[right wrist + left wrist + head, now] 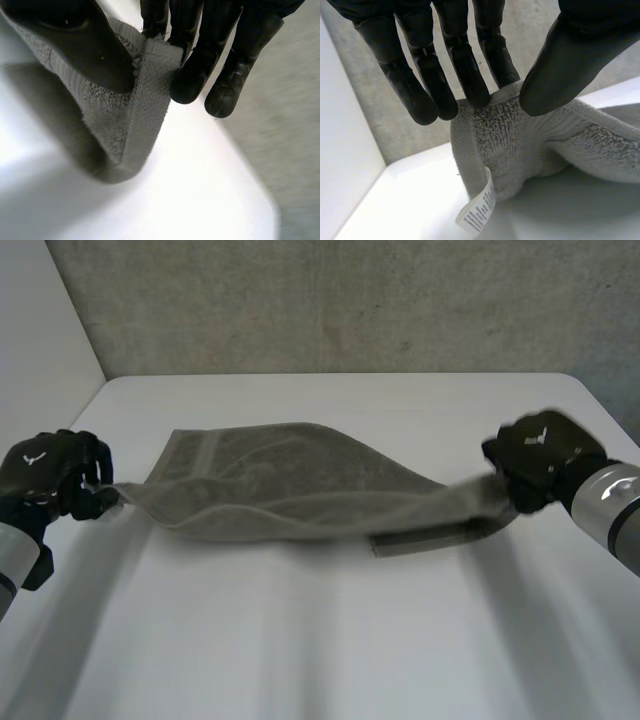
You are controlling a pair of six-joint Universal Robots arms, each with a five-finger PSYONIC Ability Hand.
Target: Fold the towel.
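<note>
The grey-green terry towel (290, 485) is stretched left to right between my hands, its middle sagging above the white table (320, 640). My left hand (50, 472) pinches the left corner between thumb and fingers, and my right hand (540, 455) pinches the right corner. I judge the fold half-made. Next, both corners should travel together, level, onto the opposite edge.

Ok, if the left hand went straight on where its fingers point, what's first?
The towel the left hand pinches at a corner; past it, likely the table, though depth is unclear.
</note>
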